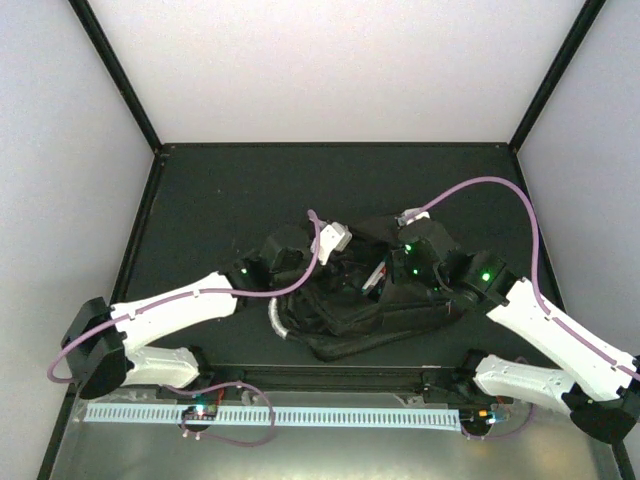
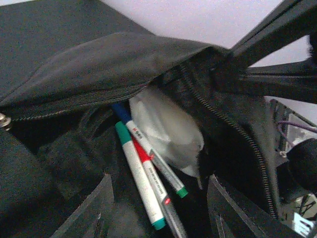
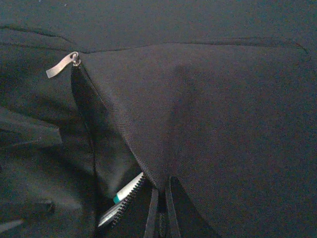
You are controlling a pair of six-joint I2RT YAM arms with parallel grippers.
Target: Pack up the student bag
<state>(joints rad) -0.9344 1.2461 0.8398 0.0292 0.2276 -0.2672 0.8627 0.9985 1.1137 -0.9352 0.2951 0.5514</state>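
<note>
Large black fabric backpack (image 1: 375, 318) open; white marker pens (image 2: 143, 183), whitish plastic pouch (image 2: 166, 129) inside. Left fingers (image 2: 89, 213) wide; right fingers (image 3: 151, 212) pinch flap. Zipping probably remains.

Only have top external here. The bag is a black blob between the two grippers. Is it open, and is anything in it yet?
Observer: It's open. The left wrist view shows three markers lying in the mouth of the student bag.
Operator: Anything else in there?
Observer: A whitish plastic pouch right beside the markers, partly under the unzipped edge.
Operator: What's the right gripper doing?
Observer: The right gripper looks shut on the fabric at the zipper edge, and the fabric tents toward it.
</note>
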